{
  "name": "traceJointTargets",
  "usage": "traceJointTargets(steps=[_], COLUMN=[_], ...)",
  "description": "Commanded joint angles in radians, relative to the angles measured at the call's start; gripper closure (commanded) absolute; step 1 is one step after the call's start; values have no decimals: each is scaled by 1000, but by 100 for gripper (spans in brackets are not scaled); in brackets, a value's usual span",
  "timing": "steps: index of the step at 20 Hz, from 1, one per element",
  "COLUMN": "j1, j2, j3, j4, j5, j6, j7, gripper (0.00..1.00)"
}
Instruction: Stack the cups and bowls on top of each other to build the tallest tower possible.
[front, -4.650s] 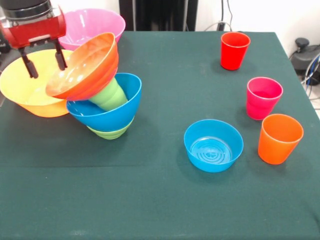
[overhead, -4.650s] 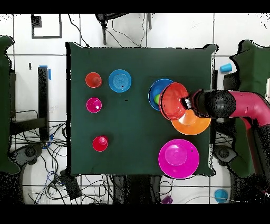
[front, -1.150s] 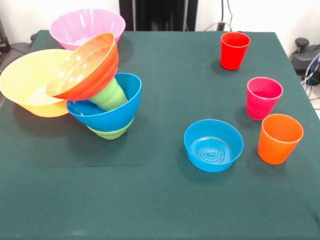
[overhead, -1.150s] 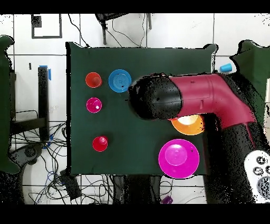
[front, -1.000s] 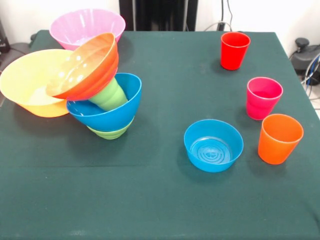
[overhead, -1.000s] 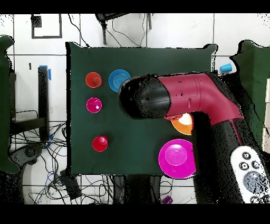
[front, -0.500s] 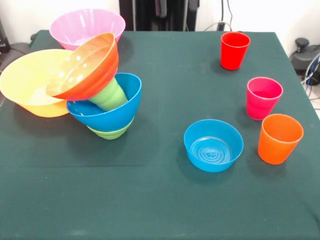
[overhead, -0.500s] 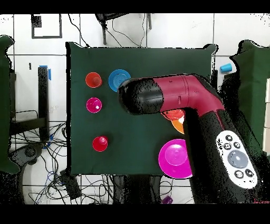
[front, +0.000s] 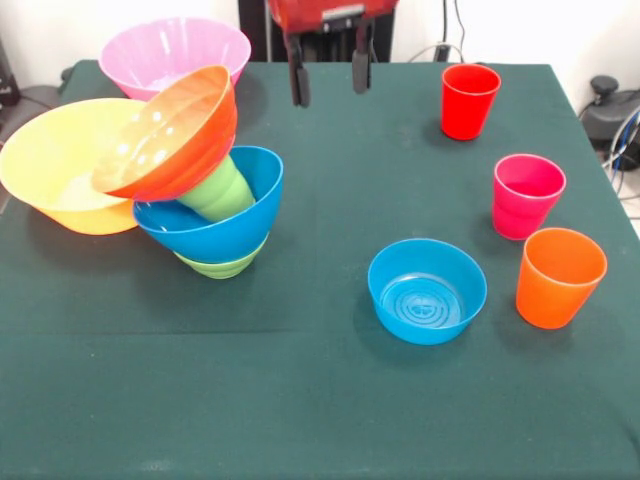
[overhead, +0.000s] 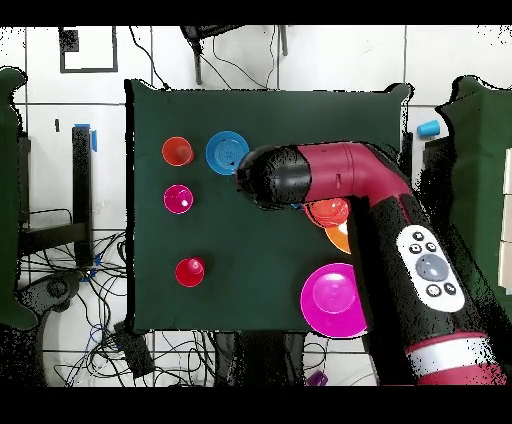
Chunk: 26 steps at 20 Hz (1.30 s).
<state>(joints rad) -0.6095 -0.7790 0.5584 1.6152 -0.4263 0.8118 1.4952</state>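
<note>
Tower (front: 205, 190) at four pieces: small green bowl, wide blue bowl, green cup, orange-red bowl tilted on top (looks shaky). Left loose: three cups, small blue bowl (front: 427, 290), yellow and pink bowls. Gripper (front: 328, 80) open, empty, above table's middle.

Worktop (front: 330, 400): dark green cloth, matt, faint creases. End effector (front: 327, 82): black fingers w/ dull matt finish, held apart, nothing between; housing above is red, smooth, semi-gloss. Arm (overhead: 340, 185) in overhead view: smooth red and black shell, moderate sheen.

Left of end effector, front view: orange-red bowl (front: 170, 130) glossy plastic w/ bright highlights inside; green cup (front: 220, 192) ribbed plastic; wide blue bowl (front: 225, 225) smooth, glossy; yellow-orange bowl (front: 55, 165) and pink bowl (front: 175, 50) shiny, slightly translucent.

Right of it: red cup (front: 468, 100), magenta cup (front: 526, 195), orange cup (front: 558, 277), all glossy plastic. Small blue bowl (front: 427, 290), translucent plastic, ringed bottom.
</note>
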Motion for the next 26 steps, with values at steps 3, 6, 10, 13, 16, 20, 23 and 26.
traceJointTargets(steps=[3, 6, 10, 13, 16, 20, 23, 26], j1=[90, 72, 74, 90, 82, 84, 80, 72], j2=[149, 157, 152, 164, 159, 129, 51, 31], j3=[-119, -130, -133, -149, -148, -149, -136, -127], j4=[-145, -140, -116, -133, -125, -96, -37, -12], j5=[-73, -77, -59, -64, -56, -35, 5, 21], j6=[-16, -46, -75, -76, -79, -73, -58, -80], j7=[140, 105, 107, 119, 104, 104, 104, 107], gripper=[0, 0, 0, 0, 0, 0, 0, 0])
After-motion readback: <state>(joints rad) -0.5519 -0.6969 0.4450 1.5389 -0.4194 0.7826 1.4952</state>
